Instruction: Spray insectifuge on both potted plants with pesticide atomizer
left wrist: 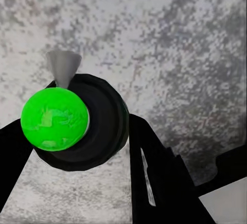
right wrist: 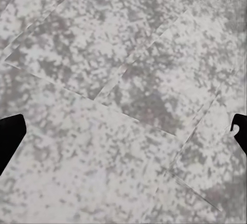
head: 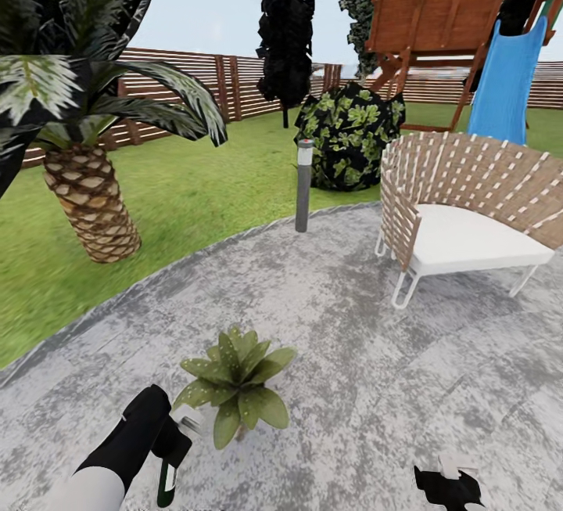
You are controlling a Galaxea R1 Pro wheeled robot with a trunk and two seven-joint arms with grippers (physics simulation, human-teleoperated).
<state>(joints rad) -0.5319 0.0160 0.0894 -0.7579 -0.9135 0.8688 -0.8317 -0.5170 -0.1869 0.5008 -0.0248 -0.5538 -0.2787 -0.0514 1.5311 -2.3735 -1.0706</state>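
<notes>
The left gripper [head: 173,448] holds the atomizer [head: 166,480], jaws closed on it, just beside the plant [head: 234,386] on the patio [head: 352,323]. Aim the nozzle, seemingly off-target, at the leaves. Right gripper [head: 450,487]: jaws wide, empty.

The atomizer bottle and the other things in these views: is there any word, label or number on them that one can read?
There are none.
The pesticide atomizer in the left gripper shows a white patch, but no legible letters.
Its green top bears only blurred marks.
</notes>
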